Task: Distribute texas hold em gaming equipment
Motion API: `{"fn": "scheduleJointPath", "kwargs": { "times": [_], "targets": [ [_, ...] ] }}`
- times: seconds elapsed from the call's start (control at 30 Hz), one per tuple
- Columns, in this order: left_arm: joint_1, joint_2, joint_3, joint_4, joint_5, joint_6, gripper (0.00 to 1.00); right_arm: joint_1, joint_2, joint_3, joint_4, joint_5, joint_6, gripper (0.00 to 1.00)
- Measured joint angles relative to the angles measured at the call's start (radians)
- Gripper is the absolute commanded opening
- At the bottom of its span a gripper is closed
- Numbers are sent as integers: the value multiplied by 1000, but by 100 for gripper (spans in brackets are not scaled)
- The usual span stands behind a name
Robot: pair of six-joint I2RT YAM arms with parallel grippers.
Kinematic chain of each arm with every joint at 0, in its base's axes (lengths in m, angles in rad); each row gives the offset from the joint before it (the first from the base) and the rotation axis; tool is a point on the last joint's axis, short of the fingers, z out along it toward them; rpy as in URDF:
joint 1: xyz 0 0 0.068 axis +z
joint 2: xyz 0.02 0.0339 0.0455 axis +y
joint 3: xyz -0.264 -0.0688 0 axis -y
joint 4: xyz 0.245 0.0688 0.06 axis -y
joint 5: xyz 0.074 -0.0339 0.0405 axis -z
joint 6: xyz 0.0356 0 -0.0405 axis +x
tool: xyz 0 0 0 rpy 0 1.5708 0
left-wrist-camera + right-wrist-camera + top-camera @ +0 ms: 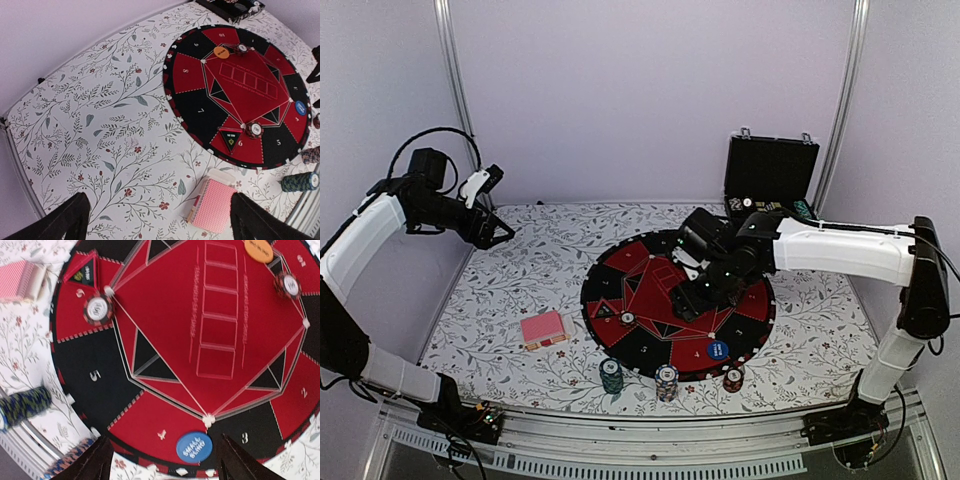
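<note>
in wrist views only, orange disc

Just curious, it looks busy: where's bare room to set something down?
Bare cloth lies between the card deck, round mat and back wall; a narrower strip lies right of the mat. Crowded: chip stacks at the mat's near edge.

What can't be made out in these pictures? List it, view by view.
Black hinged case: contents too small in top view; cut off by the top edge in left wrist view.
Orange round button disc: cut by the top edge in right wrist view, lettering blurred.
Dark striped poker chip stack: blurred, cut by the left edge, right wrist view.
Pink-backed card deck: cut by the left edge, right wrist view.
</note>
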Motion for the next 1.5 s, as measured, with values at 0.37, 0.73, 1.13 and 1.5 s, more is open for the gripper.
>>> {"fn": "scheduleJointPath", "kwargs": {
  "times": [0.37,0.73,1.13,1.5],
  "targets": [
    [0,0,-4,-13,-19,5,100,-10,-294,-251,-115,21,135,79],
    [0,0,-16,-13,-21,8,100,-17,-341,-463,-105,-80,214,88],
    [0,0,-16,-13,-21,8,100,-7,-346,-541,-37,-187,216,88],
    [0,2,-14,-13,-19,8,100,50,-261,-556,5,-204,216,79]
  ]
}}
